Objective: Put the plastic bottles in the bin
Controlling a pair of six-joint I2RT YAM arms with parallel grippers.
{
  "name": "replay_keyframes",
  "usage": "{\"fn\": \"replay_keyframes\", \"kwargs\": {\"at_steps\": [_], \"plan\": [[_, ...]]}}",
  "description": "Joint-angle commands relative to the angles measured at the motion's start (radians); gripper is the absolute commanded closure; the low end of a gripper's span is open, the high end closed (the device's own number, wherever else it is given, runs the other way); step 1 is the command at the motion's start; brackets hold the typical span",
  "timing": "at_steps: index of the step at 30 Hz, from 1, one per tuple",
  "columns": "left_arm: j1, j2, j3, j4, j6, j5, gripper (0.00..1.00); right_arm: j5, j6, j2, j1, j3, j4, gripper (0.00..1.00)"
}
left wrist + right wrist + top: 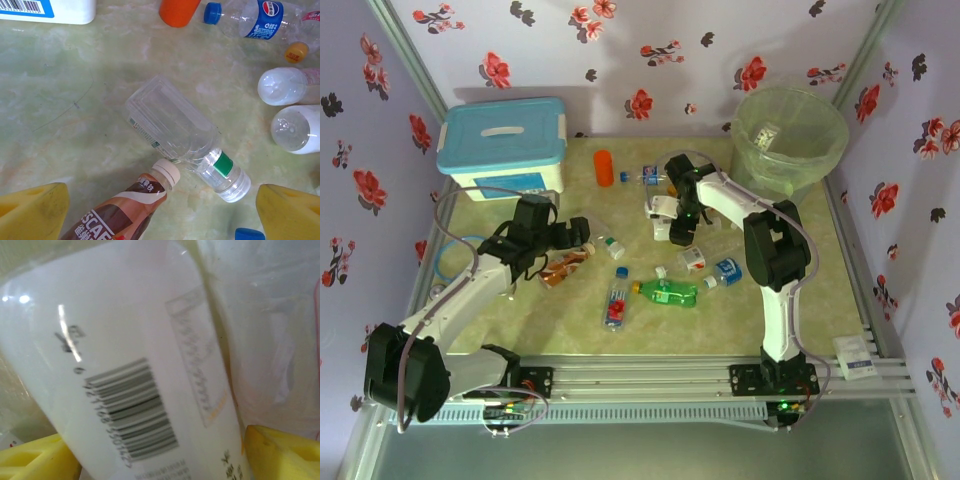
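Both arms [775,255] reach forward; right pincer [680,230] straddles a white bottle [125,355].

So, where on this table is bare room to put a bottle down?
Two bare patches: the near strip of the table, nearer than the green bottle, and the right side, nearer than the bin, outside the right arm. The middle, from the brown bottle to the right arm, is crowded with bottles.

bin [790,140] far right | box [502,148] far left | bottles [665,292] between (scattered)
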Motion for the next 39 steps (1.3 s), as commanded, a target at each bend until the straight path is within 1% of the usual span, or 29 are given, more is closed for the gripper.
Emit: {"fn": "replay_keyframes", "kwargs": {"at_steps": [1, 6, 10, 15, 23, 28, 30, 32, 37, 39], "plan": [[0.01, -0.016, 0.005, 0.013, -0.02, 0.009, 0.04, 0.0, -0.005, 0.006, -0.001, -0.018, 0.013, 0.21], [0.01, -0.009, 0.004, 0.017, -0.02, 0.01, 0.04, -0.013, -0.007, -0.026, 0.001, -0.016, 0.003, 0.23], [0.011, -0.007, -0.001, 0.023, -0.021, 0.01, 0.04, -0.018, 0.001, -0.056, 0.001, -0.011, 0.01, 0.27], [0.01, -0.011, -0.005, 0.026, -0.025, 0.01, 0.04, -0.014, 0.002, -0.081, 0.001, 0.007, -0.006, 0.28], [0.012, -0.018, -0.014, 0.033, -0.03, 0.01, 0.04, -0.063, 0.008, -0.158, 0.001, 0.021, -0.034, 0.3], [0.011, -0.02, -0.013, 0.038, -0.031, 0.01, 0.04, -0.07, 0.028, -0.185, -0.001, 0.046, -0.053, 0.33], [0.011, -0.025, -0.013, 0.038, -0.033, 0.011, 0.04, -0.074, 0.054, -0.203, -0.002, 0.056, -0.033, 0.33], [0.012, -0.033, -0.015, 0.036, -0.032, 0.01, 0.04, -0.072, 0.081, -0.217, -0.006, 0.067, -0.019, 0.35], [0.018, -0.067, -0.041, 0.031, -0.047, 0.01, 0.05, -0.045, 0.152, -0.261, -0.02, 0.104, 0.011, 0.36], [0.022, -0.082, -0.055, 0.032, -0.054, 0.01, 0.05, 0.0, 0.231, -0.283, -0.024, 0.131, 0.031, 0.43]]}}
